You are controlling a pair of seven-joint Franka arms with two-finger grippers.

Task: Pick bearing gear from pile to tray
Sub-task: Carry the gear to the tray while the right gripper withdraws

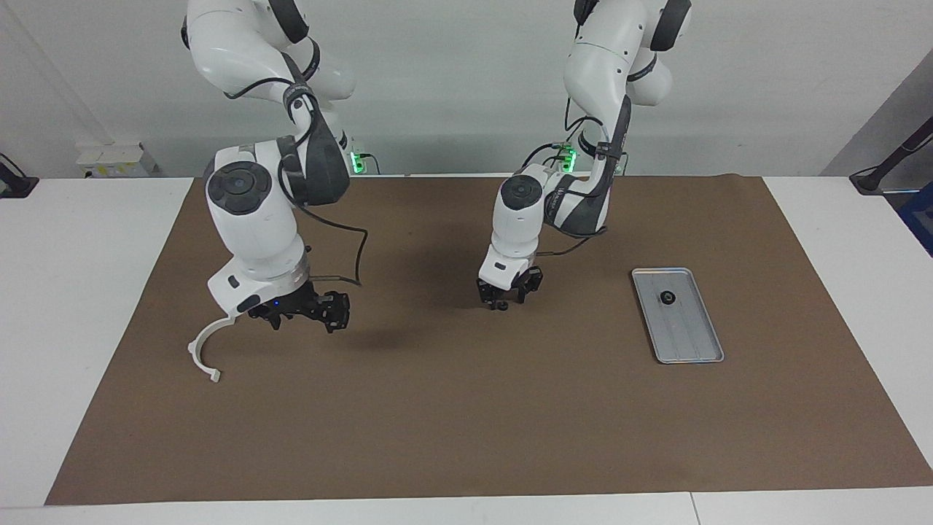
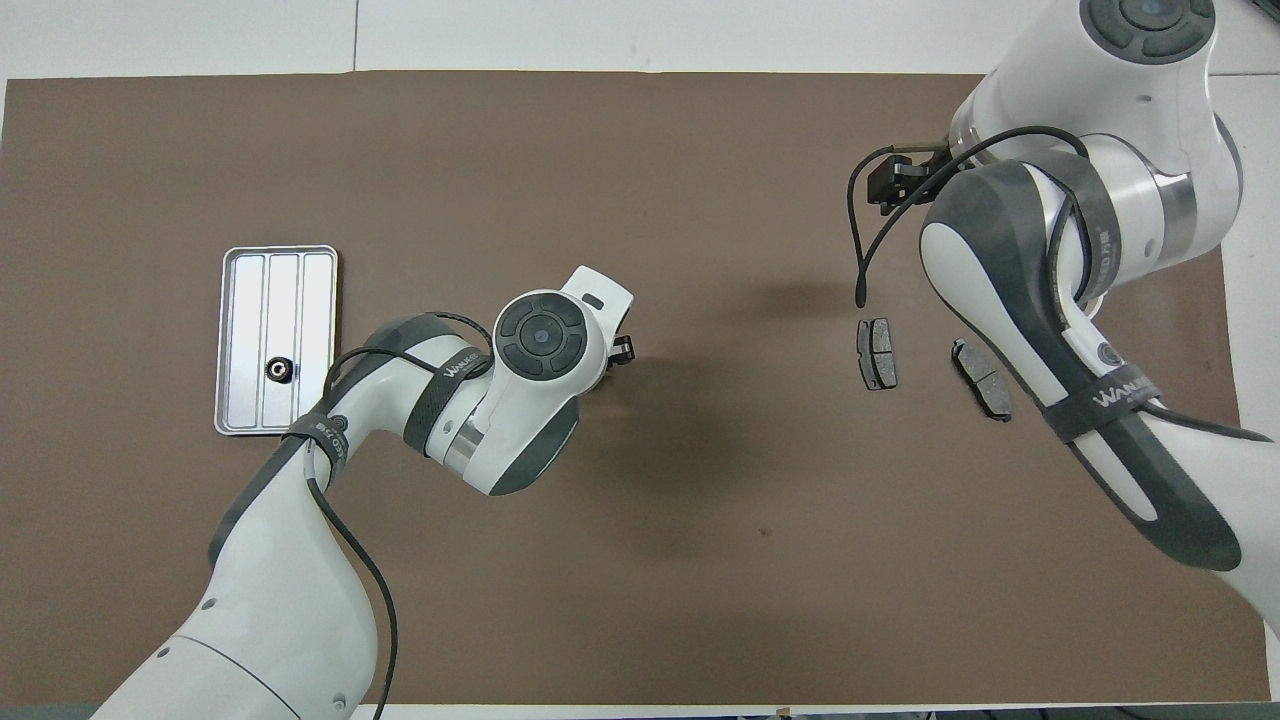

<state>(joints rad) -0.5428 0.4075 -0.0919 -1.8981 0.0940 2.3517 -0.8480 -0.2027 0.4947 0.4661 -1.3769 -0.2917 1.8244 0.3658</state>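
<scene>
One small black round bearing gear (image 1: 667, 297) already lay in the silver tray (image 1: 703, 350) toward the left arm's end of the bench. The left hand (image 1: 501, 302) was down on the brown mat mid-bench, fingers around another small black piece (image 1: 502, 305), grip not yet sure. The right hand (image 1: 310, 312) hung spread beside the white bracket (image 1: 203, 348)

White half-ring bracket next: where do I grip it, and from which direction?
Grip the white half-ring bracket at the middle of its arc, straight from above, one finger inside the curve, one outside. It lies flat on the mat, so only the thin band can be pinched; held near an end it would probably swing. The right gripper is beside it.
</scene>
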